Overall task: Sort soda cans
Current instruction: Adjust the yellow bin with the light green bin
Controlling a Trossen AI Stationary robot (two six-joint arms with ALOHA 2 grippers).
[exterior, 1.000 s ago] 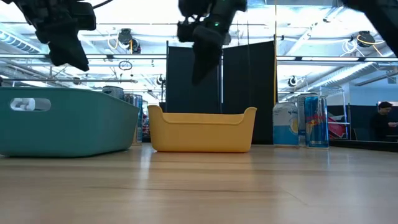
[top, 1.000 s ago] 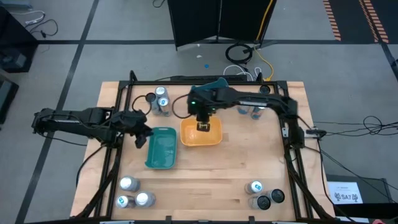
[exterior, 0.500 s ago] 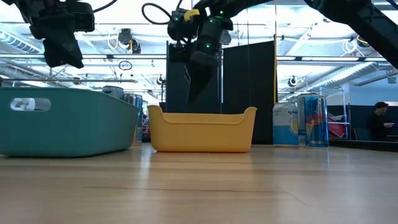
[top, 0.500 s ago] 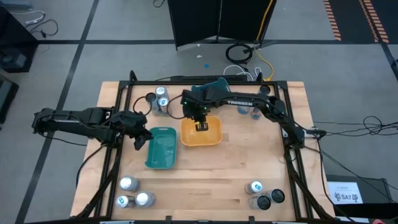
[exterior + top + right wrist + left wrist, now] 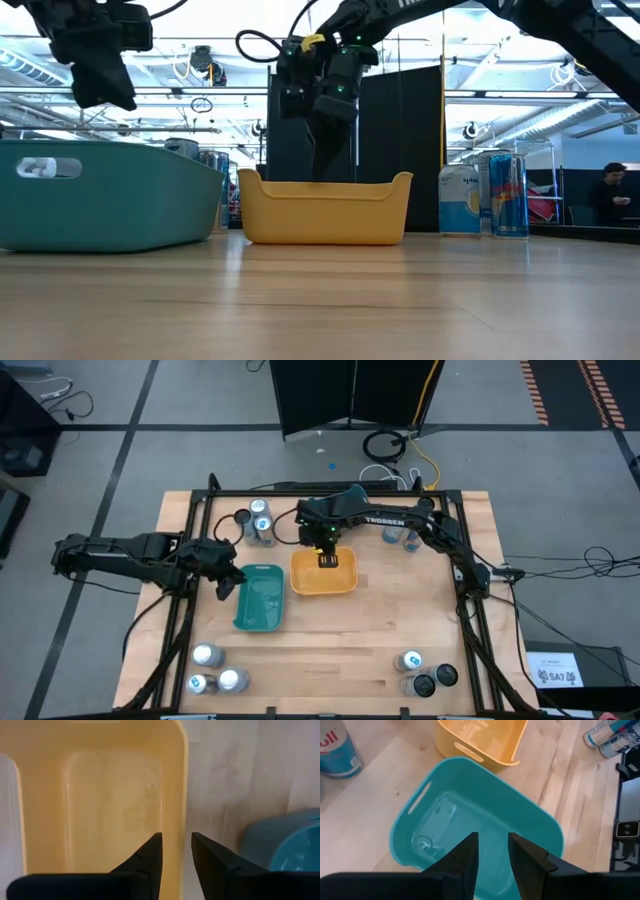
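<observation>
While soda cans (image 5: 256, 520) stand in clusters at the desk's (image 5: 370, 630) 11, 1, 5 and 7 o'clock corners, the right gripper (image 5: 326, 558), jaws narrow and empty, hangs over the orange tray (image 5: 345, 582); the left gripper (image 5: 227, 582), jaws part open, hovers above the teal tray (image 5: 262, 605).

Soda cans (image 5: 256, 520) stand in small groups at the table's upper left, upper right, lower left and lower right.
</observation>
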